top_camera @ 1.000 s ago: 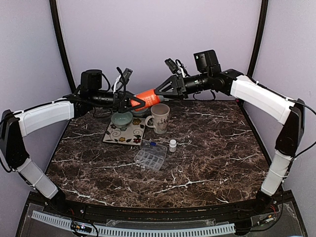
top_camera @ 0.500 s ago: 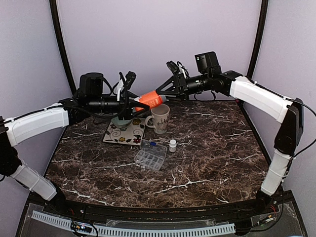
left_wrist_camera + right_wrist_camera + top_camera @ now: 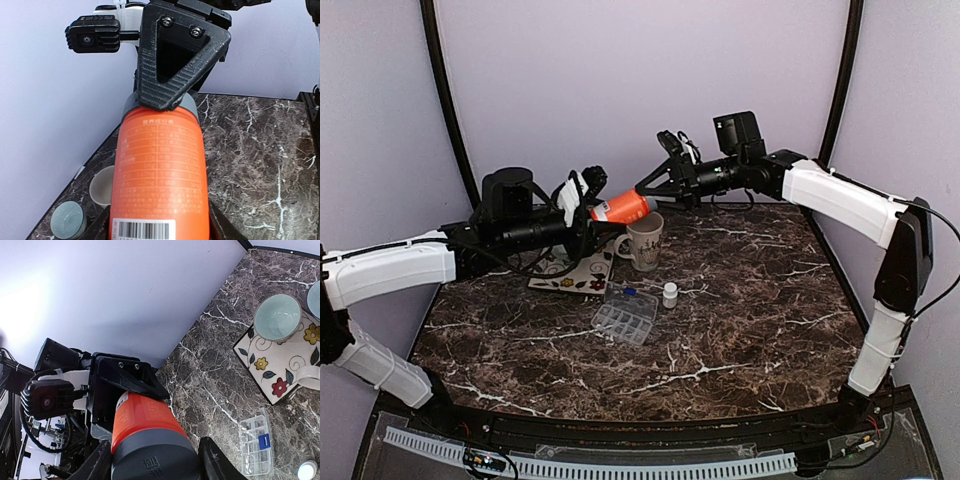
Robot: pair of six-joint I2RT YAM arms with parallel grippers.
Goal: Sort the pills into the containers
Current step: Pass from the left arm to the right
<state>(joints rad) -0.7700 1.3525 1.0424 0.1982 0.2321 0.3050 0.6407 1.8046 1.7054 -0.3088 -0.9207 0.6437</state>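
The orange bottle (image 3: 159,175) has a smooth, faintly shiny printed label and a matt grey plastic cap (image 3: 155,457). The fingers (image 3: 180,60) of the right pincer (image 3: 650,193) are matt black plastic, finely ridged in layers, with bright metal screws (image 3: 167,21). The table (image 3: 750,300) is polished dark stone-look, veined white. The pill organiser (image 3: 625,316) is clear plastic, the mug (image 3: 644,240) glazed ceramic, and the arm shells (image 3: 840,195) smooth white plastic.

Grey-capped orange bottle (image 3: 623,208) midair, near-horizontal; clear organizer (image 3: 625,318) flat.
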